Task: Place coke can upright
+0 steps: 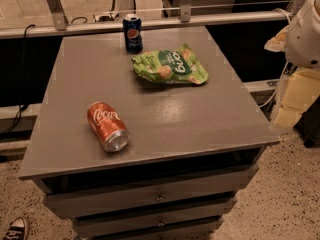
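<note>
The coke can (107,126) is red-orange with white script. It lies on its side on the grey table top (165,119), near the front left, with its silver end facing the front edge. My arm's white housing (306,29) shows at the right edge of the camera view. My gripper (294,100) hangs below it as pale blocks, off the table's right side and far from the can. It holds nothing that I can see.
A dark blue Pepsi can (133,32) stands upright at the back middle of the table. A green snack bag (170,65) lies flat just in front of it. Drawers (160,198) sit below the top. A shoe (16,229) shows at the bottom left.
</note>
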You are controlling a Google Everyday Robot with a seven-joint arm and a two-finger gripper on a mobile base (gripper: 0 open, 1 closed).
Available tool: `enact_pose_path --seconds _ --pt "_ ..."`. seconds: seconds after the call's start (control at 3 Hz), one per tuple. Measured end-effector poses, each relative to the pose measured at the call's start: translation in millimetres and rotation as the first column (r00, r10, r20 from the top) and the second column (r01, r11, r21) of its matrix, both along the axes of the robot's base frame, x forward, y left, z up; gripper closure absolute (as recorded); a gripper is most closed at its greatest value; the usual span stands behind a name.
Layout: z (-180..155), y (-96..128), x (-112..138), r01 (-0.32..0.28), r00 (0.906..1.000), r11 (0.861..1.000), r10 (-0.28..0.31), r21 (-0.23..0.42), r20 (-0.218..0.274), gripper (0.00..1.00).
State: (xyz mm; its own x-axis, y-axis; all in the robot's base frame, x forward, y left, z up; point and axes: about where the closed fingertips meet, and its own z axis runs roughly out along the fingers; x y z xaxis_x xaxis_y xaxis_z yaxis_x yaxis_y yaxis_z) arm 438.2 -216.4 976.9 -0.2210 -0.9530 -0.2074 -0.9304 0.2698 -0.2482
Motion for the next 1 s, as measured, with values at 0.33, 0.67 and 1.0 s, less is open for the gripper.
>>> enact_pose_path --seconds 0.33,0.67,1.0 --pt "1 1 0 -0.001 1.0000 1.000 0.001 0.001 0.003 0.00" --pt "-16 54 7 -0.052 0.9983 0.998 0.053 0.045 -0.024 0.00" --pt "-46 140 17 -0.114 0.9885 0.989 0.122 0.089 -0.089 0.00"
